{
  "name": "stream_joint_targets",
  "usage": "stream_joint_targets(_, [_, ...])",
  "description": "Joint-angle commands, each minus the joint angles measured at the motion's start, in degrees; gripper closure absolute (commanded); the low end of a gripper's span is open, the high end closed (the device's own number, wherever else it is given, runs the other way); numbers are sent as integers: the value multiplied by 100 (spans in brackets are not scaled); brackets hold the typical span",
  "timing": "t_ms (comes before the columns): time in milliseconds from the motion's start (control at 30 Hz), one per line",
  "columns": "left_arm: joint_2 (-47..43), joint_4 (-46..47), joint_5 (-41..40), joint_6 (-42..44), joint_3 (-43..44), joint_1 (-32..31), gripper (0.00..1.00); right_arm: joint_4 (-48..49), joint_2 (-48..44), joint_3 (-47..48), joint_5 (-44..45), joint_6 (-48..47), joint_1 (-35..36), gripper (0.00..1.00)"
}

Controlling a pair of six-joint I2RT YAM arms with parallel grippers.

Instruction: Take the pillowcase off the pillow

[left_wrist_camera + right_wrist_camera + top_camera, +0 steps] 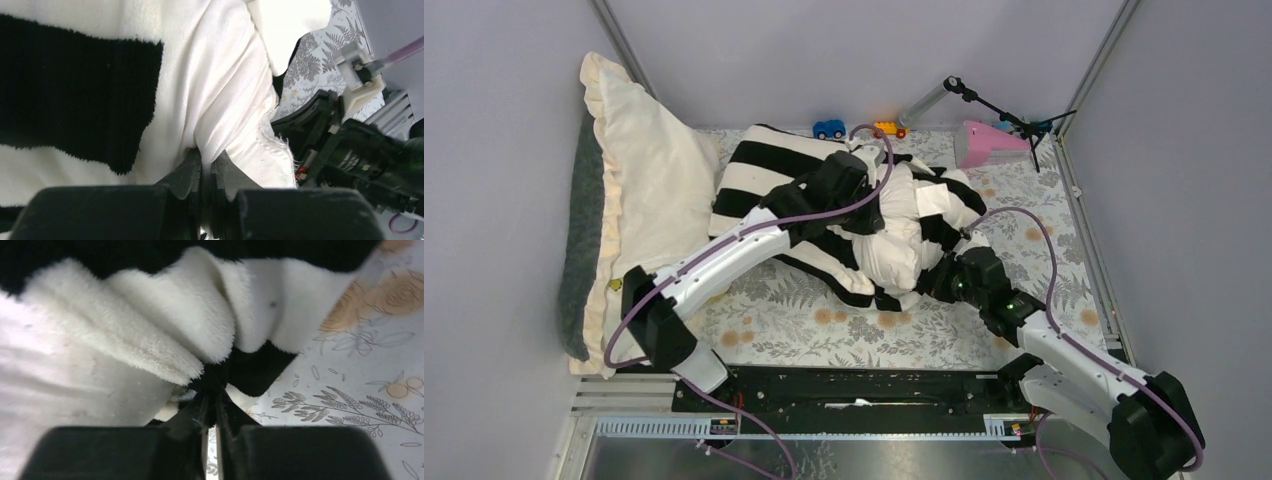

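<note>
Desk: covered in a flowered cloth, carries everything, with both arm bases at the near edge.
Ruffled cushion: leans against the left wall, well clear of the work, so plays no part in the pull.
Pillowcase: black and white stripes, lies mid-desk, flat and slack at the far left, bunched and rolled back around the white bulge on the right; judged roughly half off.
Pillow: off-white, pokes out of the open end at the centre right, with its left part hidden inside the stripes.
Left fingers: clenched on a fold of the smooth white fabric just beside the plush edge, likely to anchor the filling.
Right fingers: starting to open on the plush rim near the zip, low over the desk, placed to drag the cover away.
Toy car: blue, sits by the back wall, apart from the fabric.
</note>
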Motion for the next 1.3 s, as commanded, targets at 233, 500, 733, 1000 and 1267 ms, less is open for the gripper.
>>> stream_joint_targets(233, [-1183,604,-258,165,-1615,189,100,-1705,-1050,1395,-81,-1973,-25,48])
stream_joint_targets(500, [-1185,722,-146,97,-1715,87,100,-1824,-71,2335,-436,-2166,-20,8])
stream_joint_targets(733, [-1178,598,-195,140,-1451,31,100,-1913,721,2471,1174,-1569,-20,9])
stream_joint_targets(1000, [-1860,225,-1179,158,-1425,58,100,-1589,575,1465,2102,-950,-396,46])
stream_joint_targets(1267, [-2662,-95,-1635,69,-1235,191,100,-1205,799,1094,1750,-817,-794,53])
